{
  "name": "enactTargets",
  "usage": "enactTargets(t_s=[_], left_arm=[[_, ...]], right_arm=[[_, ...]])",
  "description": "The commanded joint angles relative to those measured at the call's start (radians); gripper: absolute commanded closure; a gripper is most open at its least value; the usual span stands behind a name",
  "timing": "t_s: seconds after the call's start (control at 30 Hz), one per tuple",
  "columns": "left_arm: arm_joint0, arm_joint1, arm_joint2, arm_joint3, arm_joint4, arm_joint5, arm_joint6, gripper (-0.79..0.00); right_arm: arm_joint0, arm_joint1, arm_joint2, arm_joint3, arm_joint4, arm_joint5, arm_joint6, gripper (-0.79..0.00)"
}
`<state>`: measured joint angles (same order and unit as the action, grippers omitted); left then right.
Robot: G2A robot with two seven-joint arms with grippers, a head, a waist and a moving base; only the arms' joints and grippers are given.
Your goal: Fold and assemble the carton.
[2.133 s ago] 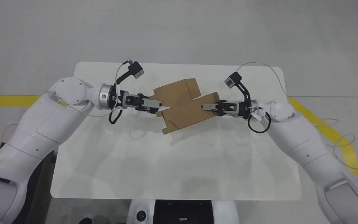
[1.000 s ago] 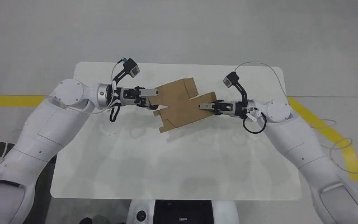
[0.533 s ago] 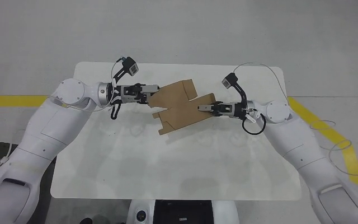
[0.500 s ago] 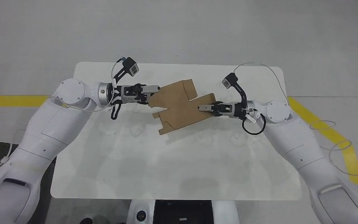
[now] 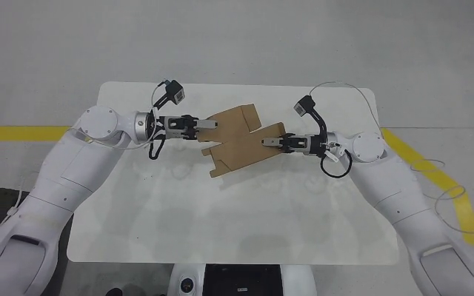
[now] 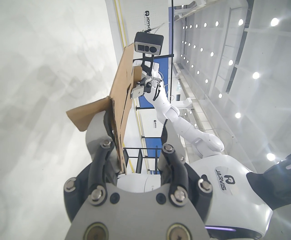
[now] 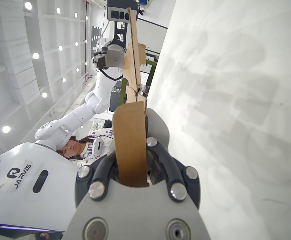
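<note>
A flat brown carton (image 5: 237, 137) hangs between the robot's two arms over the middle of a white table (image 5: 222, 222), nearer its far edge. The sheet is unfolded, with its tabs and notches spread out.

The right gripper (image 5: 268, 140) is clamped on the carton's right side. In the right wrist view a cardboard strip (image 7: 129, 147) runs down between the right gripper's (image 7: 138, 118) fingers, which press on it from both sides. The left wrist view shows the same pinch from across the table (image 6: 135, 92).

The left gripper (image 5: 209, 124) meets the carton's opposite edge with its fingers spread apart. In its own wrist view the sheet (image 6: 120, 91) stands edge-on in the gap of the left gripper (image 6: 136, 127). It lies against one finger (image 6: 106, 134) and well apart from the other. A short flap (image 6: 86, 113) bends away from the sheet toward the table (image 6: 34, 91).

A wall panel (image 6: 149, 21) behind the table carries a logo and dark lettering. A blue banner (image 6: 145, 106) lower down carries more print. A yellow line (image 5: 22, 133) marks the floor.
</note>
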<state>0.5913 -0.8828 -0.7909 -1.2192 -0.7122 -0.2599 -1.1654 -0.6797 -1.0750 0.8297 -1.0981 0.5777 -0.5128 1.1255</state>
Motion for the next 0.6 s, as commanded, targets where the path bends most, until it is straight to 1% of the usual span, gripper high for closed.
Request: enactTargets(t_s=[0.0, 0.1, 0.2, 0.3, 0.33, 0.4, 0.43, 0.57], left_arm=[[0.002, -0.003, -0.002, 0.006, 0.007, 0.003, -0.003, -0.286], [0.002, -0.008, -0.004, 0.013, 0.023, 0.008, -0.009, -0.28], [0.002, -0.012, -0.006, 0.02, 0.038, 0.015, -0.009, -0.256], [0.003, -0.016, -0.01, 0.026, 0.056, 0.018, -0.007, -0.182], [0.005, -0.017, -0.011, 0.029, 0.057, 0.018, -0.008, -0.145], [0.007, -0.02, -0.015, 0.034, 0.059, 0.019, -0.009, -0.028], [0.008, -0.021, -0.017, 0.036, 0.059, 0.02, -0.009, 0.0], [0.01, -0.026, -0.025, 0.041, 0.062, 0.021, -0.014, 0.0]], right_arm=[[-0.002, -0.001, 0.004, 0.0, -0.003, 0.002, 0.001, 0.0], [-0.004, -0.003, 0.008, -0.001, -0.01, 0.006, 0.004, 0.0], [-0.005, -0.006, 0.013, 0.0, -0.014, 0.007, 0.006, 0.0], [-0.008, -0.008, 0.018, -0.001, -0.018, 0.009, 0.006, 0.0], [-0.008, -0.009, 0.02, -0.001, -0.02, 0.008, 0.006, 0.0], [-0.009, -0.01, 0.024, -0.001, -0.024, 0.008, 0.008, 0.0], [-0.009, -0.01, 0.026, -0.001, -0.027, 0.008, 0.009, 0.0], [-0.012, -0.013, 0.032, -0.002, -0.032, 0.009, 0.013, 0.0]])
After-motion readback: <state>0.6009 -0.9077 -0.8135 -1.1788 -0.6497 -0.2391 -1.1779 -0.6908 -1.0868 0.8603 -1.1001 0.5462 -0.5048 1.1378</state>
